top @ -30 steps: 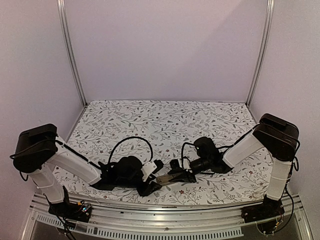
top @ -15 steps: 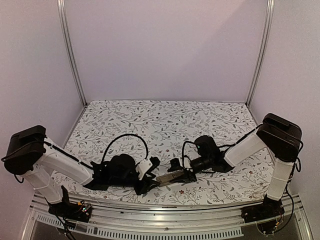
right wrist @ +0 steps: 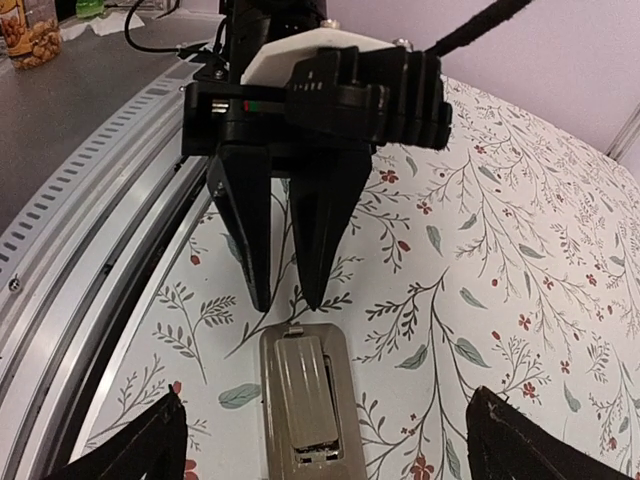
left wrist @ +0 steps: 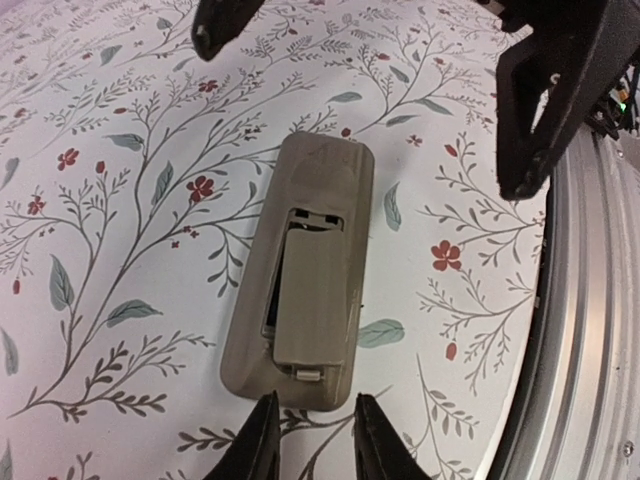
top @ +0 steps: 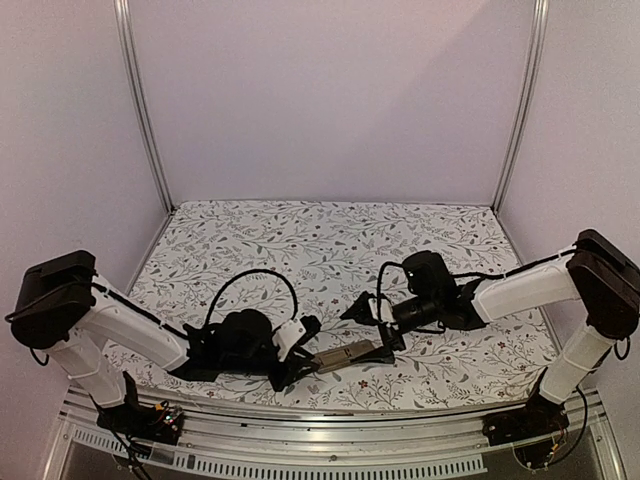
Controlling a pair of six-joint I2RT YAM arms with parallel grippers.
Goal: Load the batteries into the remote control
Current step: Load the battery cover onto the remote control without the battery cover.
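Top view, remote control [top: 345,355]: lies flat on the flowered worktop [top: 300,240] near its front edge, between the two hands.
Top view, left hand [top: 303,362]: low on the worktop, its tips at the remote's left end.
Top view, right hand [top: 372,326]: spread wide, empty, hanging just behind the remote's other end.
Left wrist view, remote: tan-grey back up, with the cover [left wrist: 312,300] lying over the recess. A dark slit shows along one edge, so it looks not quite seated.
Left wrist view, left hand: fingers drawn close with a small gap and nothing in it. The remote's end sits just ahead of the tips.
Left wrist view, batteries: none seen loose; I cannot tell whether they sit under the cover.
Right wrist view, right hand: its fingers stand at the far corners of the frame, well clear of the remote.
Right wrist view, left hand: two dark fingers point down at the remote's end, apart from it.
Handling: probably light, stiff, smooth plastic that is likely to skid on the cloth.
Hold: across the long narrow sides, clear of the cover; its thin clip looks breakable.
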